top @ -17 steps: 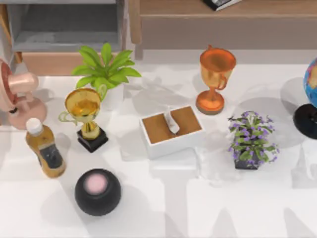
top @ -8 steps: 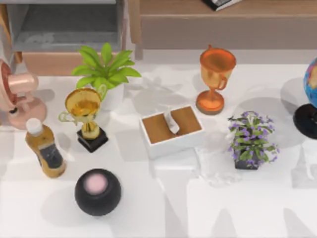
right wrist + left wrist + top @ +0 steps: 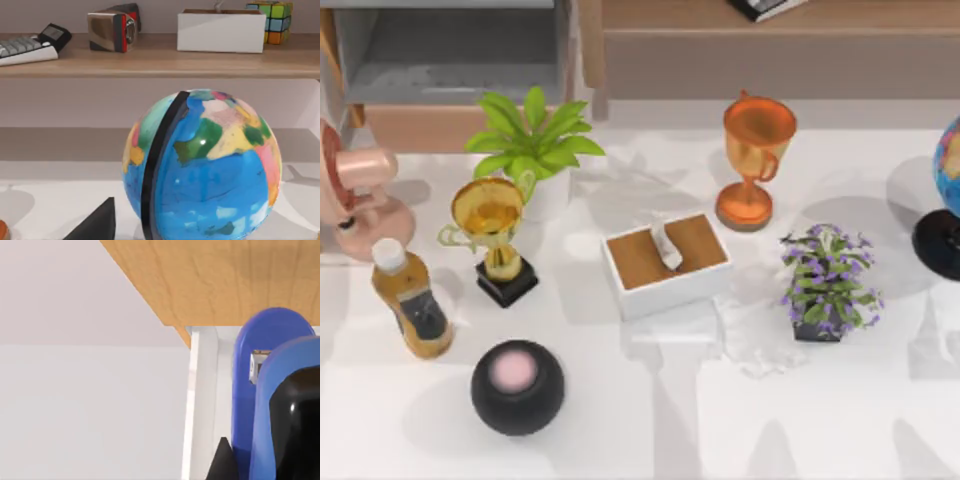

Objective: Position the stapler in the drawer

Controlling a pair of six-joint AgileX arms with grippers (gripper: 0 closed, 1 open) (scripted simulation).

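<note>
The bright-blue stapler (image 3: pixel 257 390) with its black upper arm (image 3: pixel 295 425) hangs close in front of the left wrist camera, and my left gripper (image 3: pixel 265 462) is shut on it. One black fingertip (image 3: pixel 222 465) shows beside the blue body. Beyond the stapler are a tan wooden surface (image 3: pixel 225 280) and a pale wall (image 3: pixel 202 390). The drawer (image 3: pixel 450 92) stands pulled out at the table's back left, with a dull grey inside and a tan front panel (image 3: pixel 415 128). A dark edge of my right gripper (image 3: pixel 97 224) shows before the globe (image 3: pixel 200 165).
A green plant (image 3: pixel 532 140), gold trophy (image 3: pixel 490 235), pink fan (image 3: pixel 355 195) and bottle (image 3: pixel 412 300) stand before the drawer. A black ball (image 3: pixel 517 387), tissue box (image 3: pixel 667 262), orange trophy (image 3: pixel 755 155) and purple plant (image 3: pixel 828 280) fill the middle. The globe (image 3: pixel 945 195) stands at the right edge.
Nothing on the table has moved. Only the faint shadows near the front middle of the table have shifted slightly.
</note>
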